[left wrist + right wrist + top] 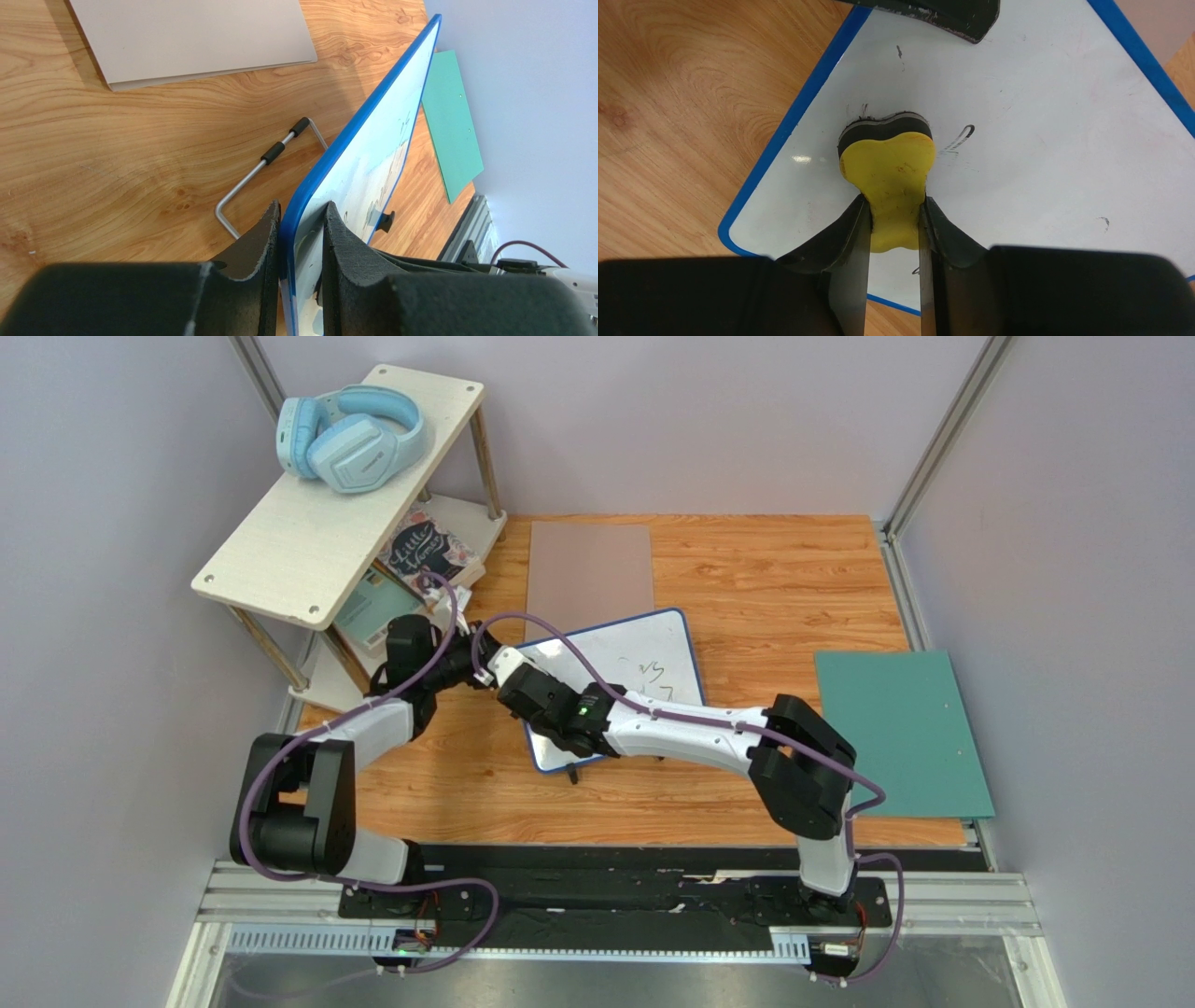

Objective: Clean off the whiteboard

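While the left claw [302, 210] is clamped on the thin blue rim of the small glossy white rectangular whiteboard [372, 161], one pad on each face, the right claw [894, 203] is closed on the narrow waist of a yellow foam eraser with a dark felt face [889, 164]. The felt lies flat on the white surface just ahead of the right claw's fingertips.

Position of the board: it sits on the light wooden counter [758, 574] directly beneath both claws. The rim held by the left claw appears tilted up from the wood. A bent metal wire stand with black sleeves [263, 175] lies on the counter just beside that claw, behind the board.

Progress, as judged: erasing is under way but not finished. The surface near the right claw and under its fingers looks mostly clean, with only faint grey smearing. Short black pen strokes [959, 136] sit touching or just beside the eraser head on its right. A small tick lies farther ahead of the claw, and another lies well off to its right. In the top view, handwriting also shows beyond the right claw toward the far side of the board, so that part seems left to wipe.
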{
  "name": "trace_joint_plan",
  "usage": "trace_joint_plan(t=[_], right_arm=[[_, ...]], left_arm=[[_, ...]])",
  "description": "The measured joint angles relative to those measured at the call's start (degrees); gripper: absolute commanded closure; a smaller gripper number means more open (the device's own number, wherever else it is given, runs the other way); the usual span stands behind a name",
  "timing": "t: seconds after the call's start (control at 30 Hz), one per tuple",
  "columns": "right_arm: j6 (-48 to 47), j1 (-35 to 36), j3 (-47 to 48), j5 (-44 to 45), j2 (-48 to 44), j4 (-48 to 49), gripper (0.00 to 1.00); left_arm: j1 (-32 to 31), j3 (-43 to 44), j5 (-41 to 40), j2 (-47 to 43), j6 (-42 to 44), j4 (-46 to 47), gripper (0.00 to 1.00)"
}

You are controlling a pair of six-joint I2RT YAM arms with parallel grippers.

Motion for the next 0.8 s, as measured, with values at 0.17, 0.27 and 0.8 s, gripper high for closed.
trace_joint_plan(t=[0.17, 0.27, 0.8], right_arm=[[1.5, 0.3, 3.0, 1.9, 1.7, -3.3, 1.0], [2.2, 0.6, 3.7, 2.9, 2.2, -3.8, 1.0], [7.0, -1.4, 6.1, 5.2, 3.2, -3.7, 1.0]], left_arm=[[0.0, 0.1, 0.0, 0.0, 0.3, 0.0, 1.0], [0.0, 0.1, 0.0, 0.0, 0.4, -0.1, 1.0], [0.3, 0.5, -1.1, -1.0, 2.3, -2.0, 1.0]])
